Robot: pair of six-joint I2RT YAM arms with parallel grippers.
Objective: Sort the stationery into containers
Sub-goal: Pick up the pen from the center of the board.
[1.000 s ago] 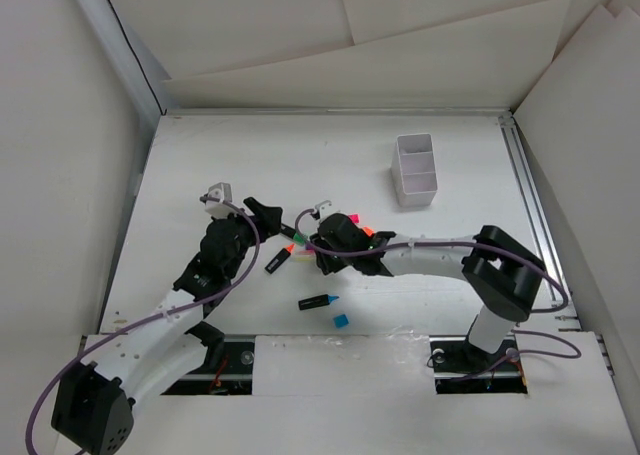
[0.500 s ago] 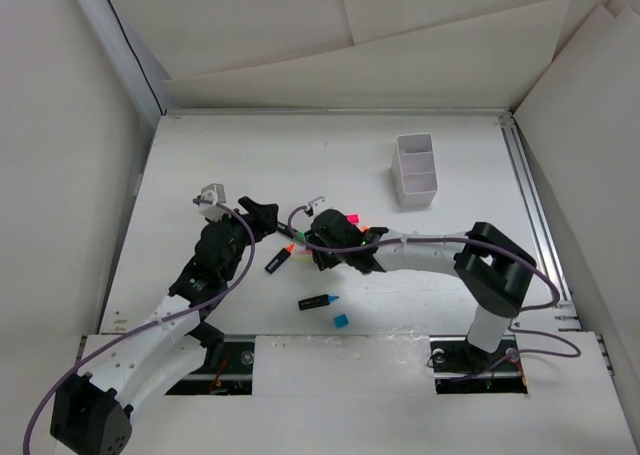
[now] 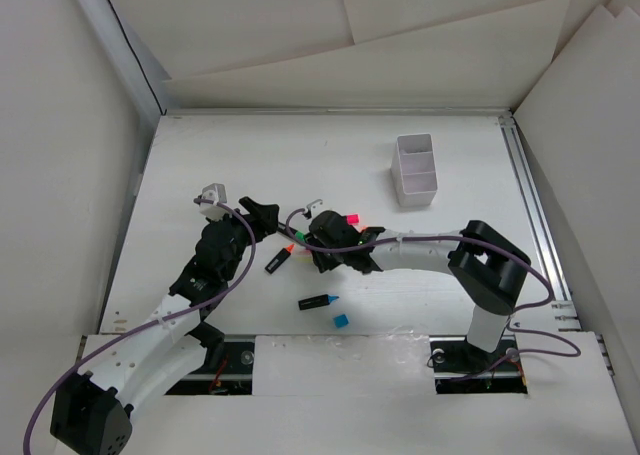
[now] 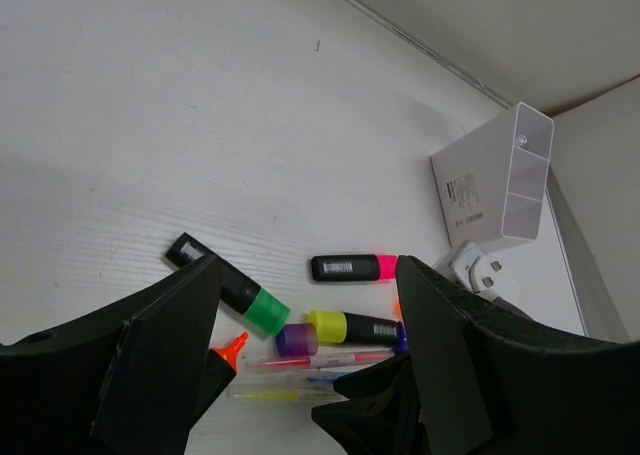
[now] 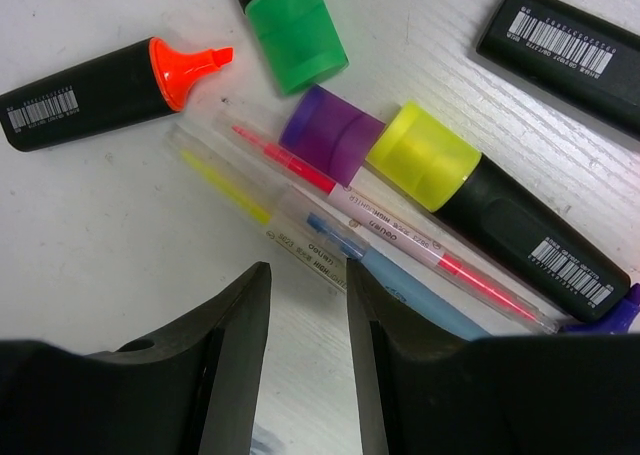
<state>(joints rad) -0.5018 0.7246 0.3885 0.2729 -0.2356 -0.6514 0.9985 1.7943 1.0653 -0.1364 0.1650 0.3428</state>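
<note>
Hovering right gripper (image 5: 305, 283), jaws apart, thin pens (image 5: 345, 197) just ahead.

White links (image 3: 152, 349), black joints (image 3: 494, 275), purple cables (image 3: 551, 293); left gripper (image 4: 308, 275) and right gripper (image 5: 306, 285) black.

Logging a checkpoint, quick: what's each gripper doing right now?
Left gripper: open, holding nothing.
Right gripper: open, holding nothing, fingertips close to the pens.
</note>
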